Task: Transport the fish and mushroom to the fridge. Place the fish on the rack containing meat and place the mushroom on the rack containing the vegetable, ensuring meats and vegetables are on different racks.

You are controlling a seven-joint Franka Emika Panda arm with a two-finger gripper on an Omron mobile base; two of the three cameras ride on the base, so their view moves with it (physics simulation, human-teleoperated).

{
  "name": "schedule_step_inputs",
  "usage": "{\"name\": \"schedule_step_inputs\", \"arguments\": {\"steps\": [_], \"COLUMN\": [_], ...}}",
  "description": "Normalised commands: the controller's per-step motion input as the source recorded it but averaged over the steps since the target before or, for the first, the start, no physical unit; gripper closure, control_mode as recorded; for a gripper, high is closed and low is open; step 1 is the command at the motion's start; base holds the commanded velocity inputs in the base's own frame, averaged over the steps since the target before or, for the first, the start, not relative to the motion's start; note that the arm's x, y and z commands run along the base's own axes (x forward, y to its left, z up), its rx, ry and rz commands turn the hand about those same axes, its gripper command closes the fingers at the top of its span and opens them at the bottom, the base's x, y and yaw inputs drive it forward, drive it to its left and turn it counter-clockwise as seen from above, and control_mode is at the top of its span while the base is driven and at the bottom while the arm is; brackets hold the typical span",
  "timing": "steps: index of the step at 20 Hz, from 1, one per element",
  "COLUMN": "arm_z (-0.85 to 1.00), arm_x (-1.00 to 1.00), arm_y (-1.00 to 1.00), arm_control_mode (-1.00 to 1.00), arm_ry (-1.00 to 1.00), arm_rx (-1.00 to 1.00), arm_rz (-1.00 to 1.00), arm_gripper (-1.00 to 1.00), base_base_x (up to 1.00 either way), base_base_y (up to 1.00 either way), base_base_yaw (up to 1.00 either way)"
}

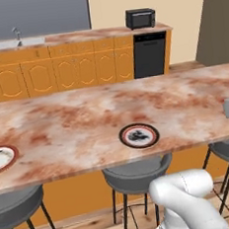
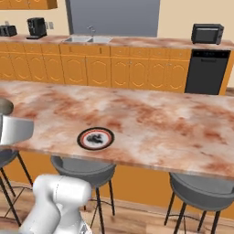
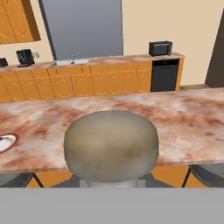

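While I scan every surface for brand marks or lettering, I find none legible. Nearest the hand camera sits the mushroom (image 3: 111,146), a rounded beige-brown cap with a matte, faintly mottled skin and a short pale stem below it. It lies directly in front of the lens, at the position of the gripper fingers, which the cap conceals; I read the jaws as nearly closed and clenched on the mushroom.

Beyond the mushroom runs the island counter (image 1: 87,119), a long slab with a glossy marbled pink-and-rust finish. On it rests a round plate (image 1: 139,135) with a dark rim, a red ring and a white centre holding a small dark item I cannot identify. A second plate (image 1: 0,158) with a red-brown rim and a white centre lies further left along the counter edge. Grey padded stools (image 1: 136,174) on thin black legs stand under the near edge.

Behind the island counter, orange panelled cabinets (image 2: 109,71) carry a matching top with a steel sink (image 2: 87,39) and faucet. A black dishwasher (image 2: 206,72) stands at the cabinets' right end, with a black microwave (image 2: 207,33) above it. A black coffee machine (image 2: 36,27) stands left of the sink.
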Motion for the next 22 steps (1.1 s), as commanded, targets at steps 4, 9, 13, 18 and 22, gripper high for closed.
{"name": "schedule_step_inputs", "arguments": {"steps": [4, 9, 13, 18, 22], "arm_z": [0.0, 0.0, 0.0, 0.0, 0.0], "arm_x": [0.0, 0.0, 0.0, 0.0, 0.0], "arm_y": [0.0, 0.0, 0.0, 0.0, 0.0], "arm_control_mode": [1.0, 1.0, 1.0, 1.0, 1.0], "arm_ry": [0.0, 0.0, 0.0, 0.0, 0.0], "arm_rx": [0.0, 0.0, 0.0, 0.0, 0.0], "arm_rz": [0.0, 0.0, 0.0, 0.0, 0.0], "arm_gripper": [1.0, 1.0, 1.0, 1.0, 1.0], "base_base_x": [-0.24, -0.27, -0.24, -0.22, -0.14], "base_base_y": [1.0, 1.0, 1.0, 1.0, 1.0], "base_base_yaw": [0.18, 0.45, 0.56, 0.58, 0.51]}}
